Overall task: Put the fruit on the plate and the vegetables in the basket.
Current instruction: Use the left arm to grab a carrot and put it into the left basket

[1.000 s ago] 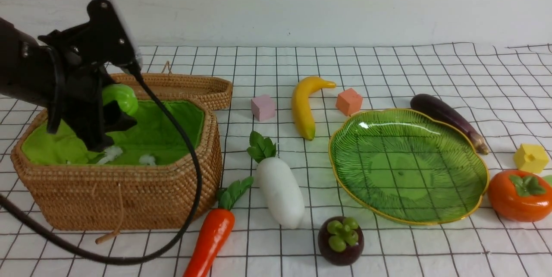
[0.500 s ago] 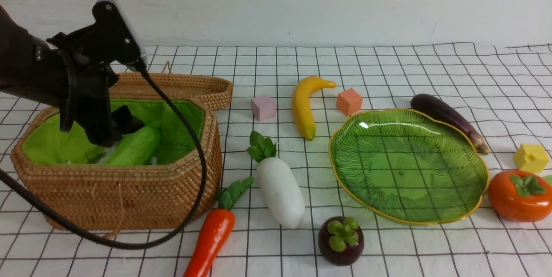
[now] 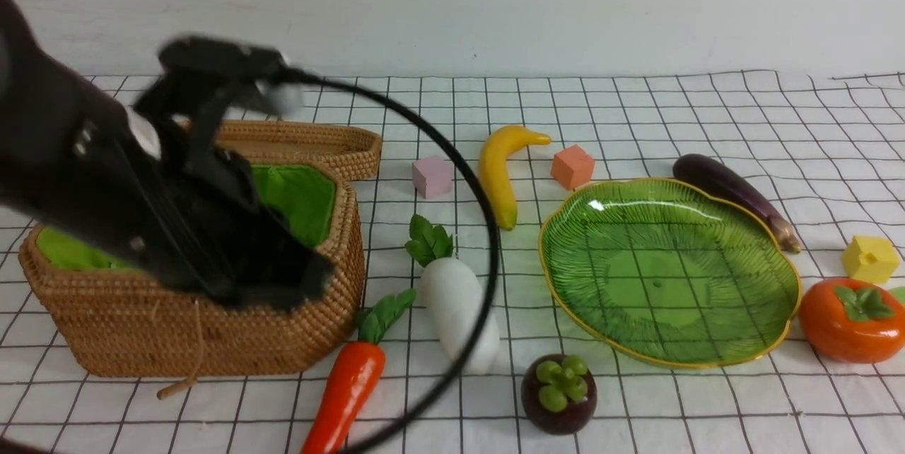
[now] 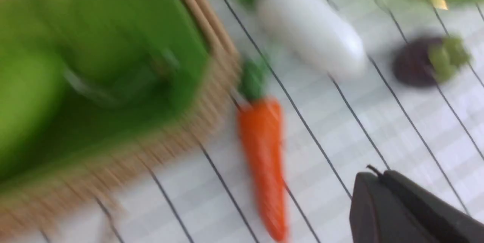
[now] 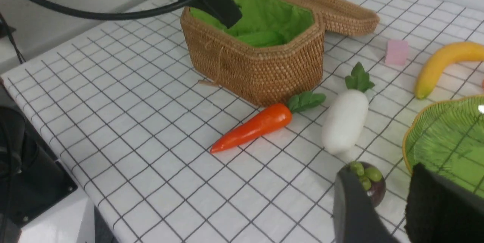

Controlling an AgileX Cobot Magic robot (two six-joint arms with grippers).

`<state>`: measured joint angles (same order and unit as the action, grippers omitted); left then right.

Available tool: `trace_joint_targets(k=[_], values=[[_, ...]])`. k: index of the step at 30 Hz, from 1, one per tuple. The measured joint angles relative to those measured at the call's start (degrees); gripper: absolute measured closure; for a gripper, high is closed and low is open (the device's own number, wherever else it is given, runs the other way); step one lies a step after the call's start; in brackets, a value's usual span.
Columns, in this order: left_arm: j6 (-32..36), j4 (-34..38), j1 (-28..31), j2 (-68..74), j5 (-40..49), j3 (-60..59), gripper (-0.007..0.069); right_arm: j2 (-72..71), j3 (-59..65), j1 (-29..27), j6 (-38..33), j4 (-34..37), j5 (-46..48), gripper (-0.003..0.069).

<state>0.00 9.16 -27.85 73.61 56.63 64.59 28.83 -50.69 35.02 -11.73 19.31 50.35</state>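
The tan basket [image 3: 212,341] stands at the left, and the light-green gourd [image 5: 261,38] lies inside it. My left gripper [image 3: 300,283] is blurred over the basket's front right corner, shut and empty. The carrot [image 3: 350,383] and white radish [image 3: 456,305] lie to the right of the basket. The banana [image 3: 495,171] lies behind them. The green plate [image 3: 664,270] is empty, with the eggplant [image 3: 732,189] behind it and the persimmon [image 3: 852,319] at its right. My right gripper [image 5: 389,175] is open and raised on the near side of the mangosteen [image 5: 374,186], out of the front view.
The shallow woven lid [image 3: 304,143] lies behind the basket. Pink [image 3: 431,176], orange [image 3: 571,166] and yellow [image 3: 870,258] cubes sit on the checked cloth. The left arm's black cable [image 3: 488,249] loops over the radish. The table's near left edge [image 5: 49,133] shows in the right wrist view.
My left gripper let the gourd fall into the basket. The arm has since swung fast to the right and forward, over the basket's front corner. Nothing else moved.
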Motion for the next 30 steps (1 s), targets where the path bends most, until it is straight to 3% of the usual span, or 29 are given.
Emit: trace_joint_targets(k=[2,5,9,14,17,22,30], values=[[-13.7,-6.1,-6.4,0.9,5.2,-2.1,0.0638,0.0,0.0,0.0,0.1,0.0,2.0,0.042],[-21.0,-11.7,-12.4,3.5,4.8,-5.1,0.0614,0.0,0.0,0.0,0.8,0.0,3.0,0.042],[-22.6,-13.5,-13.6,7.8,0.1,-7.2,0.048,0.0,0.0,0.0,1.3,0.0,3.1,0.042],[-23.1,-15.1,-11.5,14.8,-7.7,-8.4,0.0232,0.0,0.0,0.0,1.5,0.2,3.1,0.042],[-23.1,-15.5,-11.2,18.9,-10.4,-9.0,0.0163,0.0,0.0,0.0,1.5,0.8,3.2,0.042],[-24.0,-17.7,-11.2,23.7,-13.1,-9.1,0.0166,0.0,0.0,0.0,1.6,1.4,3.6,0.042],[-29.5,-21.6,-11.2,27.1,-15.1,-9.1,0.0326,0.0,0.0,0.0,1.7,2.9,5.7,0.042]])
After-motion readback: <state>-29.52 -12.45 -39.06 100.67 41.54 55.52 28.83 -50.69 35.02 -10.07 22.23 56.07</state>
